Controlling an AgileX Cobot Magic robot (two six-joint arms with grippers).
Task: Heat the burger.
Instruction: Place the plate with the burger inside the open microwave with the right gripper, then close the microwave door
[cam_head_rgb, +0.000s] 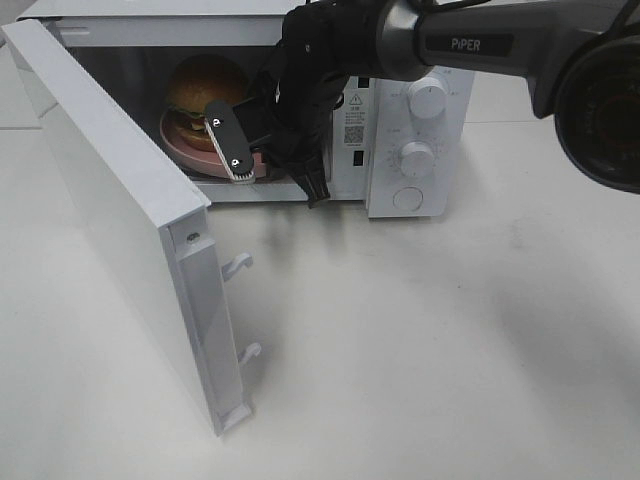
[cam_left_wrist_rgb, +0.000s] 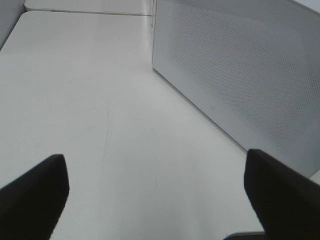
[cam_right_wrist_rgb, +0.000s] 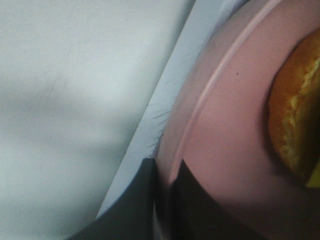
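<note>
burger (cam_head_rgb: 207, 85), glossy round bun, on smooth pink plate (cam_right_wrist_rgb: 235, 150); right gripper (cam_right_wrist_rgb: 166, 174) pinches rim, left gripper (cam_left_wrist_rgb: 155, 159) agape, empty.

The exterior high camera looks steeply down from the front onto the worktop (cam_head_rgb: 430, 350) and the open microwave (cam_head_rgb: 420, 120). The left wrist camera sits low over the worktop, facing along it toward a perforated white panel (cam_left_wrist_rgb: 240, 75). The right wrist camera is pressed very close to the pink plate (cam_right_wrist_rgb: 235, 125) and burger (cam_right_wrist_rgb: 295, 110), both shared with the high view.
</note>
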